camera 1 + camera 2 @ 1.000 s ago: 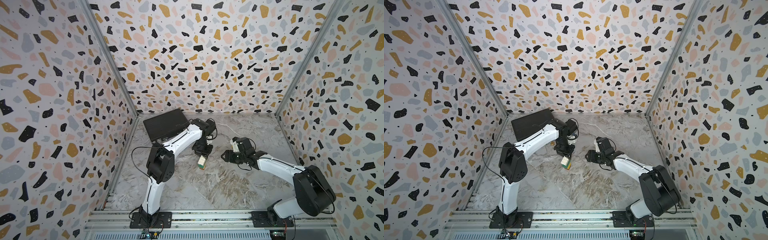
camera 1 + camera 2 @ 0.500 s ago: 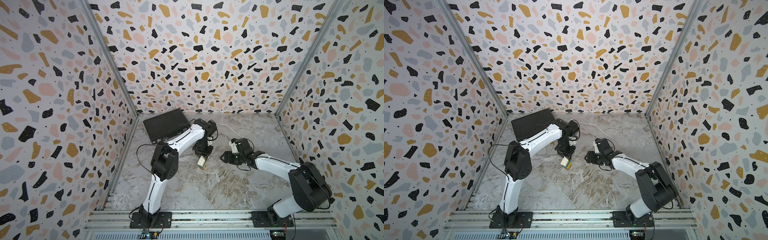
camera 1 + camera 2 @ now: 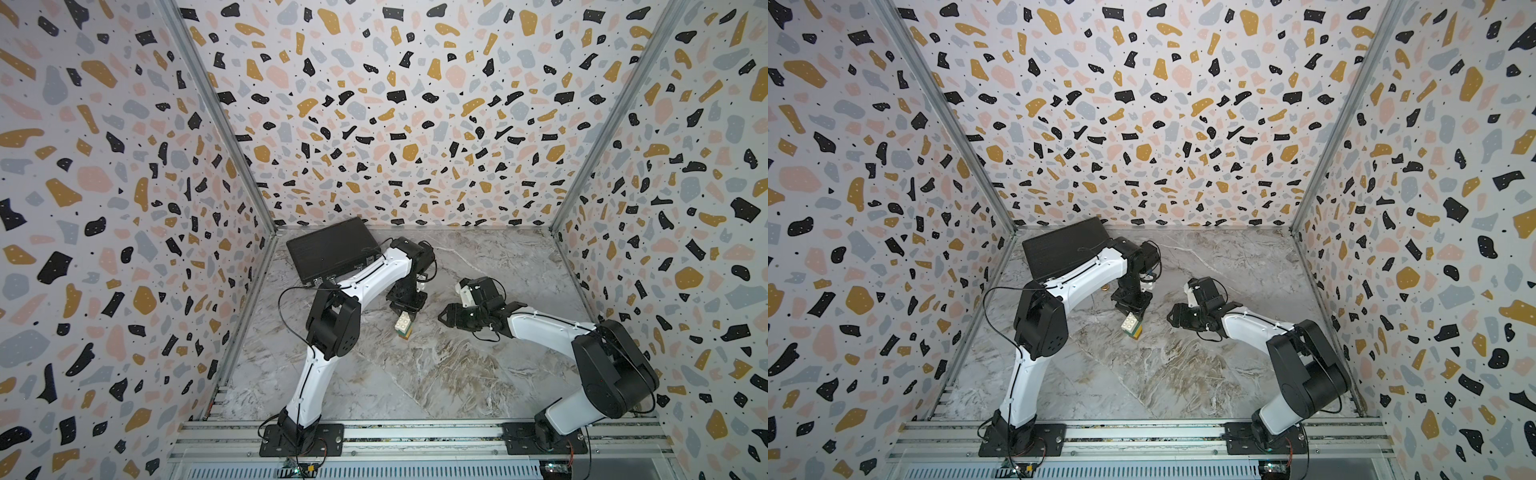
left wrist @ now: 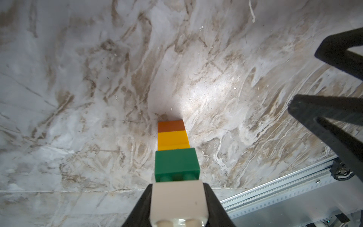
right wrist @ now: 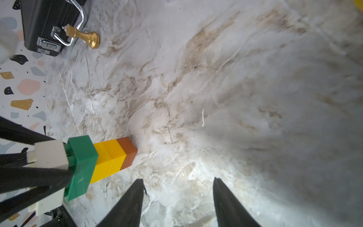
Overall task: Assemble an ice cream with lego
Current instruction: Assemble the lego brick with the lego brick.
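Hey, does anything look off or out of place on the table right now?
Yes. The white brick atop the stack, between the left gripper's fingers, looks not fully seated: the green brick's studs show in a gap beneath it. Nothing else stands out.

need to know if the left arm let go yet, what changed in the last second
The left arm swung its elbow slightly back; the right arm drew its elbow toward the middle. Nothing taken: the left gripper is opening to let go of the stack, at its white top. It kept its spot, brown end on the table; the right gripper stayed open, empty, beside it.
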